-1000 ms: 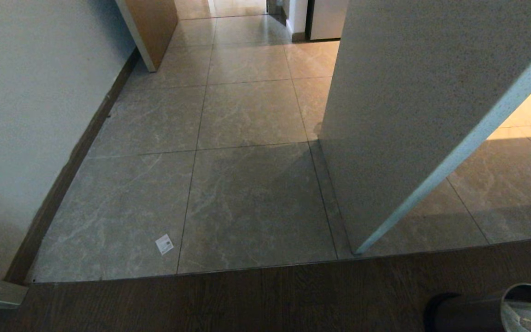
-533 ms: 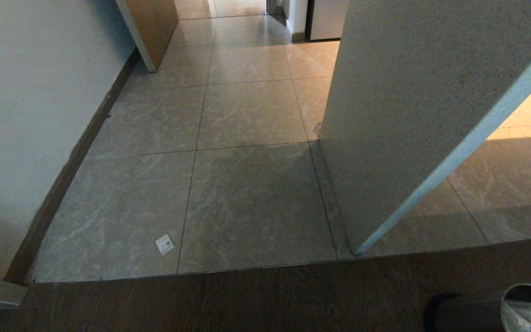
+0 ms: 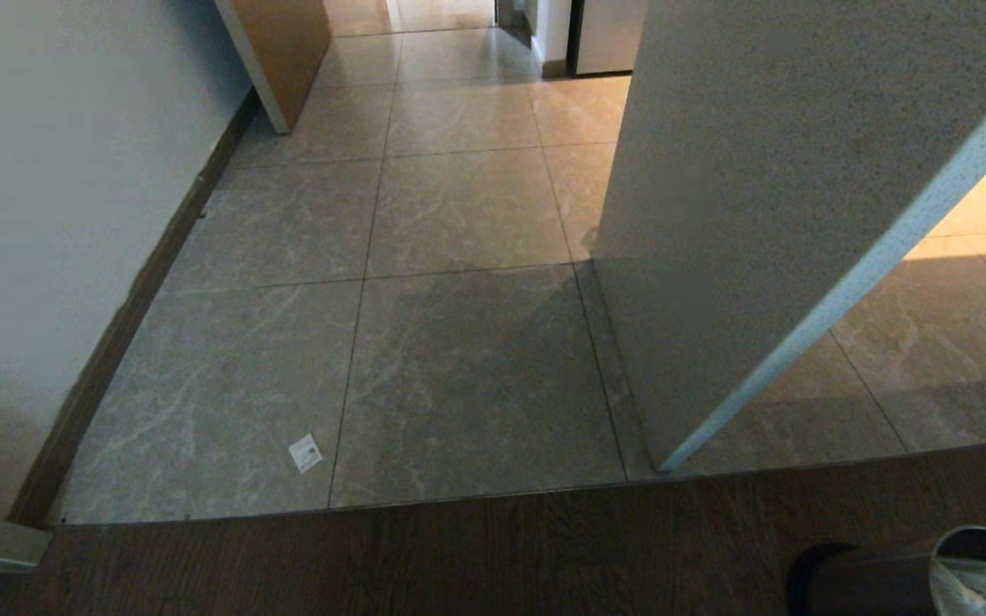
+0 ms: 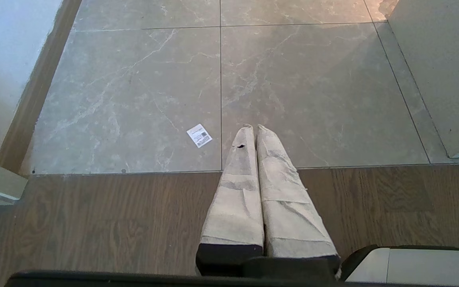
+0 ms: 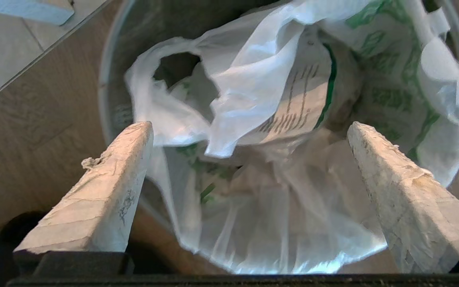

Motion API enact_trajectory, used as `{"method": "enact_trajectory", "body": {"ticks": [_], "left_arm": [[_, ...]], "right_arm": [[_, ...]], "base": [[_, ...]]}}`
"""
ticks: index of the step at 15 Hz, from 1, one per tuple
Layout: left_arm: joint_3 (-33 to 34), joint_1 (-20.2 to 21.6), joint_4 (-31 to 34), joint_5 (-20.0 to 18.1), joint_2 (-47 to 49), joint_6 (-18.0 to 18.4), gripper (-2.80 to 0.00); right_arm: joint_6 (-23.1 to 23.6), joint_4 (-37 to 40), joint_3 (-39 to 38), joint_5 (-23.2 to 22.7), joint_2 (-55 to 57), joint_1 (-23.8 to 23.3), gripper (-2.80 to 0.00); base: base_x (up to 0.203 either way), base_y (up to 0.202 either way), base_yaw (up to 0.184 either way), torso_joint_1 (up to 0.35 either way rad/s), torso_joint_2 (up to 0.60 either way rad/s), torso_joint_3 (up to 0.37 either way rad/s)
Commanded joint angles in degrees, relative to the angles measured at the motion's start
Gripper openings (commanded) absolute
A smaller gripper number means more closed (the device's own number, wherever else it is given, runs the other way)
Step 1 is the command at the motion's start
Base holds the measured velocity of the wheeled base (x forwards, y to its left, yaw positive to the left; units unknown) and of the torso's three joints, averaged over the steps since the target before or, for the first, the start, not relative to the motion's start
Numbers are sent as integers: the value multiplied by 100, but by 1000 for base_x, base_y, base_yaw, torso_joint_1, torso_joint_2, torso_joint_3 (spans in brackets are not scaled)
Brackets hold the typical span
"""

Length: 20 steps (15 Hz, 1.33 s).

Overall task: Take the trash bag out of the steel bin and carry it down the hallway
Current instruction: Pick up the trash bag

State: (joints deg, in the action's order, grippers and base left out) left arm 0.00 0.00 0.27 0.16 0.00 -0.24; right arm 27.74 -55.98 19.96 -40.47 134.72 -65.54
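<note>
A: Trash bag (image 5: pixel 277 91) status: seated inside the steel bin (image 3: pixel 878 582), at roughly 4 o'clock of the head view. Not extracted.

B: Right gripper (image 5: pixel 249 131)?

A: Positioned directly above the bin mouth, fingers spread wide either side of the bunched plastic. No contact with the bag is visible; nothing is pinched.

B: Left gripper (image 4: pixel 253 129)?

A: Parked over the wood floor (image 4: pixel 94 223), fingers pressed together, empty.

B: Remaining steps?

A: All of them, by my estimate: grasp, lift clear, then transport. The hallway (image 3: pixel 459 214) runs off toward 12 o'clock, past the wall corner (image 3: pixel 715 257).
</note>
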Motion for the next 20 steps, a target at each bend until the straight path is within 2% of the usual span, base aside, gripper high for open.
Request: {"method": "enact_trajectory", "body": {"ticks": [1, 6, 10, 13, 20], "left_arm": [[0, 0, 0, 2, 0, -2, -280], [0, 0, 0, 2, 0, -2, -280], [0, 0, 0, 2, 0, -2, -280], [0, 0, 0, 2, 0, -2, -280], [0, 0, 0, 2, 0, -2, -280]], "right_arm": [[12, -256, 1, -43, 208, 5, 0], [51, -1103, 15, -25, 536, 39, 0], [39, -1170, 8, 30, 704, 120, 0], [-1, -1125, 52, 290, 664, 180, 0], [-677, -1171, 144, 1179, 624, 664, 0]], "base": [[0, 0, 0, 0, 0, 0], [0, 0, 0, 0, 0, 0], [0, 0, 0, 0, 0, 0], [0, 0, 0, 0, 0, 0], [0, 0, 0, 0, 0, 0]]}}
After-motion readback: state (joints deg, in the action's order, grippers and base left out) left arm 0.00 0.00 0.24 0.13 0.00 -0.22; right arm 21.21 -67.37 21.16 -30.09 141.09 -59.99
